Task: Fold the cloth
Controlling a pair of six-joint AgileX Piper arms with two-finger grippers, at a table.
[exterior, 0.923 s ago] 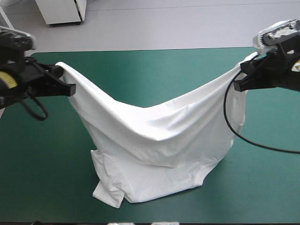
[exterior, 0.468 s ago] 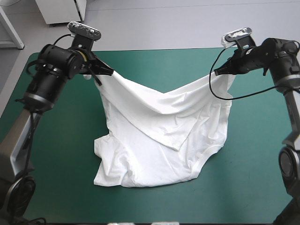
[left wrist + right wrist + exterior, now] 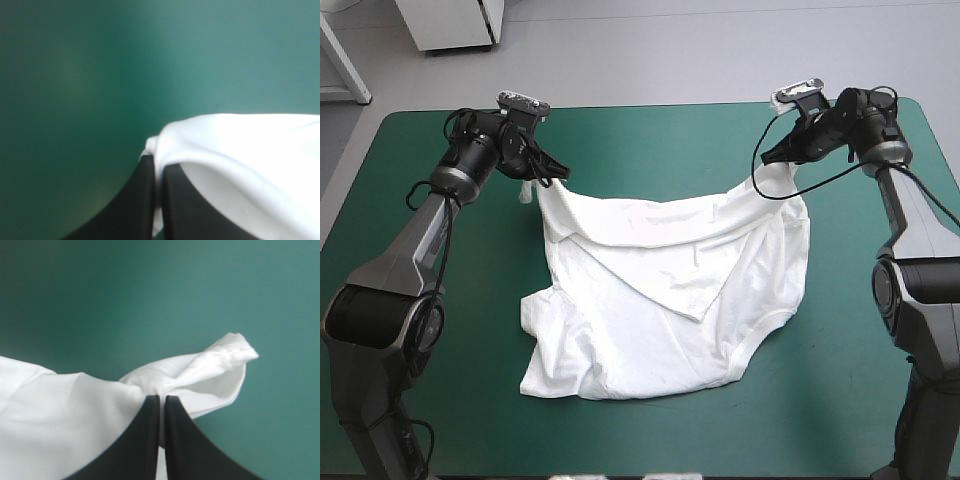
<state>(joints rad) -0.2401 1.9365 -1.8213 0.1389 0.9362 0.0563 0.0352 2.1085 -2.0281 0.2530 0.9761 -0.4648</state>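
Now | left gripper [image 3: 548, 172], right gripper [image 3: 770, 157] clamped on T-shirt [image 3: 670, 290] corners, 10 and 2 o'clock | advise: lower level, edge taut.

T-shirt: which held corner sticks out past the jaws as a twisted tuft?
The one in the right gripper; at the left gripper the T-shirt barely pokes through.

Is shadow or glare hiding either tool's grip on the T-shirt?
High view: even light, no glare, soft shadows in folds of the T-shirt. Left wrist view: teal-green cover darkens beside the left tool, grip visible. Right wrist view: right tool, grip plainly lit.
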